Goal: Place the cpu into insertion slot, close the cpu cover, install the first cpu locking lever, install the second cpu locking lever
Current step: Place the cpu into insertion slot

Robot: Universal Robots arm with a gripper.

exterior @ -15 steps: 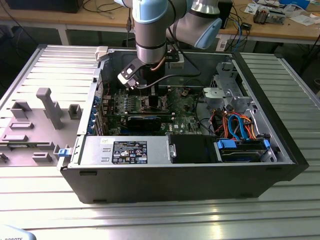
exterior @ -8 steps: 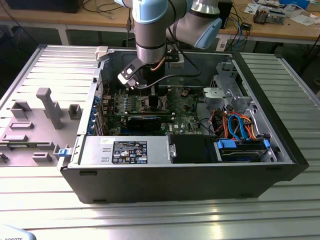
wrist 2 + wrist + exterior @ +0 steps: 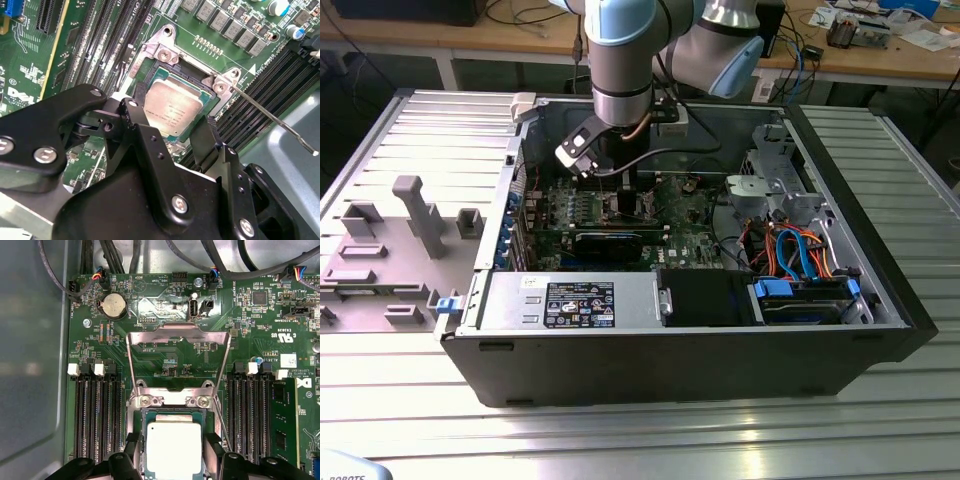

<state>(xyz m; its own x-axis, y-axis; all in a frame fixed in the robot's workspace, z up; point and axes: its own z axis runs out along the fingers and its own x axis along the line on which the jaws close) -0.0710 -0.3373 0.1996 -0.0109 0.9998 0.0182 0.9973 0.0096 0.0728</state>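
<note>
So your arm is reaching down into the open PC case, which sits on the slatted metal desk. The cpu is lying flat in the insertion slot on the green board, silver top facing up, and it looks square to the rim in both wrist views. Your jaws are spread apart, straddling the chip, with one of the black fingers on each side. In the first wrist view you can see a sliver of gap between each fingertip and the chip's edge, so they aren't pinching it. The cpu cover is swung open off the slot. Its silver frame sits just past the hinge screws, and you can see bare board through its window, though I can't tell how steeply it's tilted. One locking lever is undone, a thin metal rod angling away from the slot's corner, out over the long black memory slots that flank the slot on both sides. In the exterior view the wrist hangs over the middle of the board, just behind the long black card.
</note>
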